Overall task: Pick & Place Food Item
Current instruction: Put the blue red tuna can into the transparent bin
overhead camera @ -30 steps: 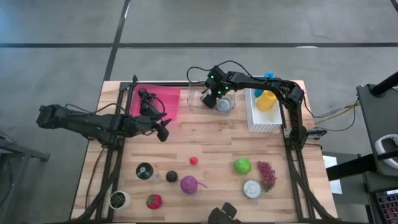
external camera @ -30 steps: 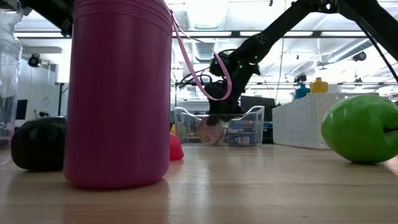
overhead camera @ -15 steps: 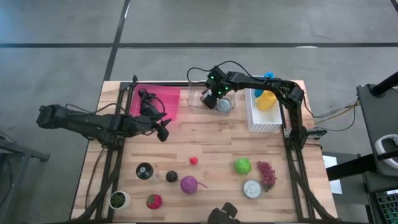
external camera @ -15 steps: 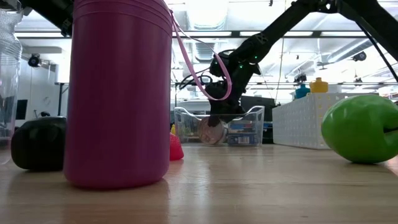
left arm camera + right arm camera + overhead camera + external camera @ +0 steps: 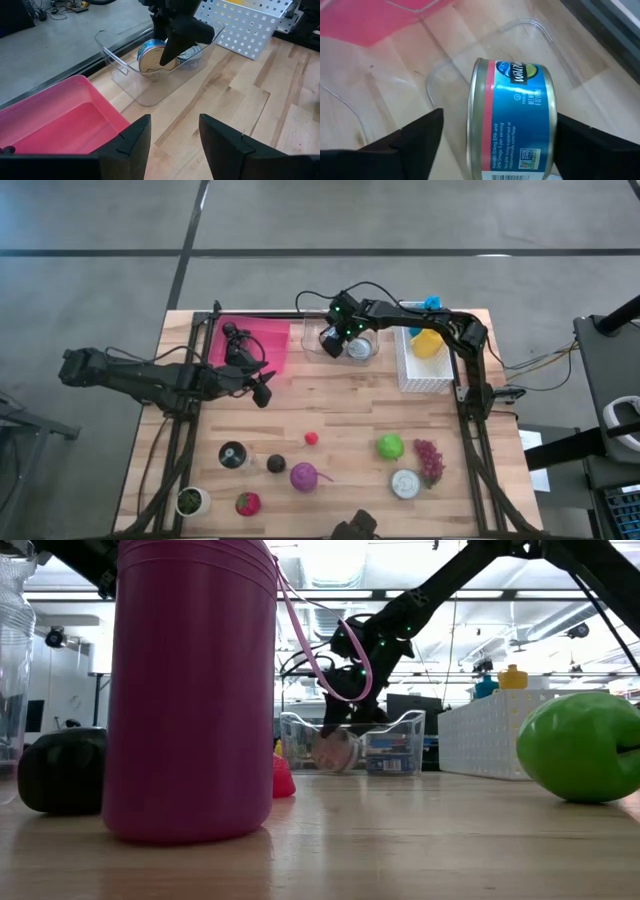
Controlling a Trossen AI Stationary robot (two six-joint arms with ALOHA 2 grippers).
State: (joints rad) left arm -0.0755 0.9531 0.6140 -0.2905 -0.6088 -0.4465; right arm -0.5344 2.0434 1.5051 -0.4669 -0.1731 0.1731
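- While your right gripper [image 5: 495,145] hangs open at twelve o'clock, the tuna can [image 5: 512,117] lies free inside the clear bin [image 5: 312,340].
- Your left gripper [image 5: 172,137] waits half-open at nine o'clock, empty.

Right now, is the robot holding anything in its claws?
No. The right gripper is open, its fingers apart from the can, which lies on its side in the clear bin. The left gripper is open and empty over the table.
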